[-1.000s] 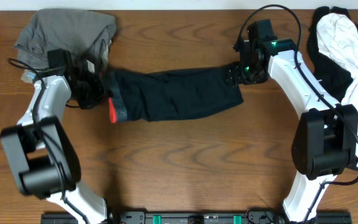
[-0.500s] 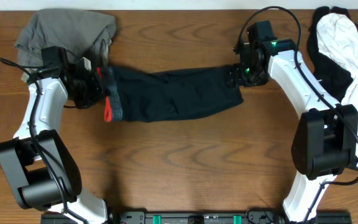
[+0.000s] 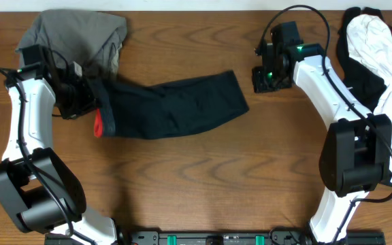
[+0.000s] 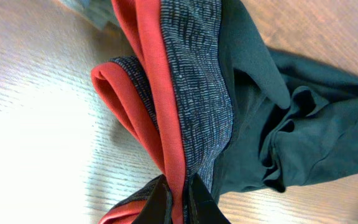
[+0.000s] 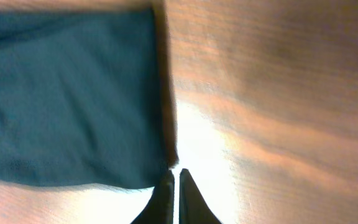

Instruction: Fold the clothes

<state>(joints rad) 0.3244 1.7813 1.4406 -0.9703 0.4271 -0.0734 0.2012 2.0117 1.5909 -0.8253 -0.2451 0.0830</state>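
Observation:
The black leggings (image 3: 175, 105) lie stretched across the middle of the table, their grey waistband (image 4: 197, 93) edged red-orange at the left end. My left gripper (image 3: 90, 102) is shut on that waistband; in the left wrist view the red edge is pinched between the fingertips (image 4: 180, 186). My right gripper (image 3: 263, 80) is shut with nothing in it, standing just right of the leg end, which lies apart from it. Seen from the right wrist, the black leg fabric (image 5: 67, 93) ends just left of the closed gripper (image 5: 174, 177), over bare wood.
A grey garment (image 3: 73, 34) is heaped at the back left, touching the left arm's area. White and black garments (image 3: 380, 47) are piled at the right edge, behind the right arm. The wooden table (image 3: 203, 177) shows bare in front.
The left gripper has dragged the leggings leftward by the waistband. The right gripper has shut, and the leg end has slid out to its left.

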